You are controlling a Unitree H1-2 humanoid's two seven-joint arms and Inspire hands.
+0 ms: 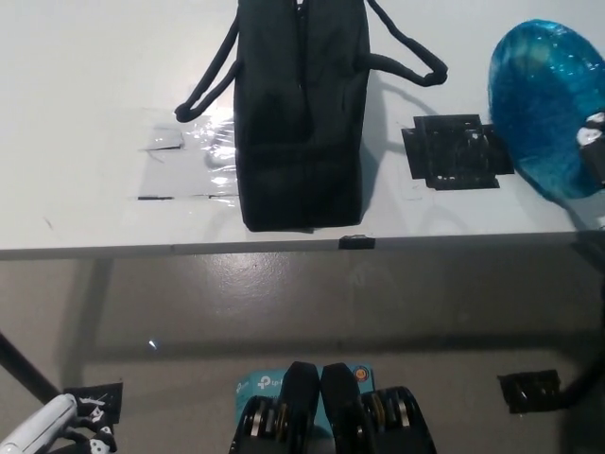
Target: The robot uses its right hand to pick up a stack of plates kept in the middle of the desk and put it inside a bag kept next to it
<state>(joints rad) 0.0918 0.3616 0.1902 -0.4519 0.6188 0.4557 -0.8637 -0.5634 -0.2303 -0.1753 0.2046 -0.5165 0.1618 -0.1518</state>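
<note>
Only one bit of print shows from my seat: a teal box (257, 385) on the floor at the near edge, mostly hidden. White lettering on it starts "tp-l", with a small round logo before it; the remainder is cut off. I read no lettering on the black bag (301, 113), the black patch (456, 151) on the worktop (85, 85), or the blue-wrapped plates (544, 104).
</note>
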